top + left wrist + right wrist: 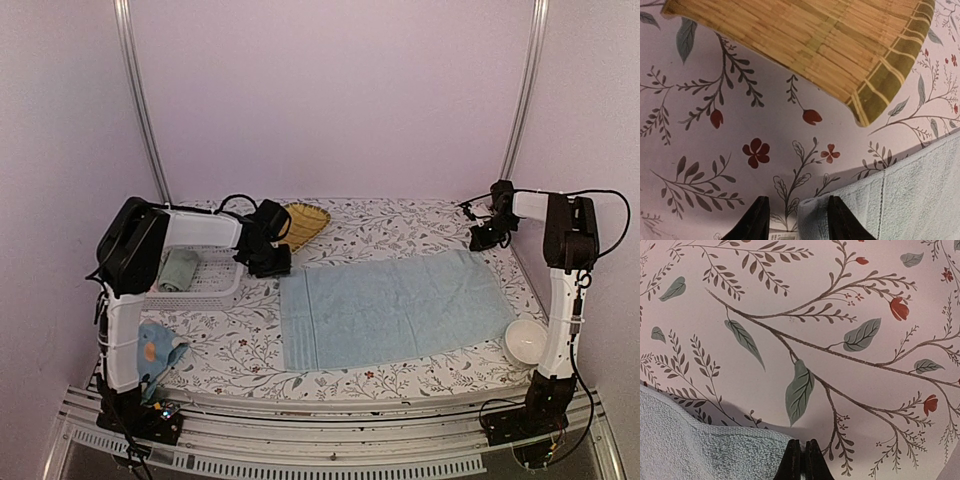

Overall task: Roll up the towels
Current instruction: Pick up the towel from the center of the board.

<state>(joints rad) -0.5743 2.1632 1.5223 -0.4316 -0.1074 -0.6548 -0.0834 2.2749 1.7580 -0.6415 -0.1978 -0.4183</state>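
Okay, bench [400,225] with a floral cover fills the scene. The plain towel [400,310] lies flat and unrolled at the middle, long side left to right, its right end angled a bit toward the back.

White basket [215,288] sits at the left, under the left arm. A grey-green roll [180,270] lies in its left end. The yellow tray [303,222] is at the back, just beyond the towel's far left corner and apart from it; the left wrist view shows its woven face and ribbed rim [815,45].

Print towel [155,348] is crumpled at the near left corner, right beside the left arm's base. White bowl [524,342] stands at the near right, just off the plain towel's near right corner.

Left gripper [268,262] is down at the plain towel's far left corner. In its wrist view the gripper [797,200] is released, fingers apart, one over bare cover and the other over the towel's [920,195] edge.

Right gripper [487,238] is at the far right corner. Its wrist view shows it [801,442] clenched, tips pressed together right at the towel's [700,450] edge. Can't tell whether any cloth is caught between them.
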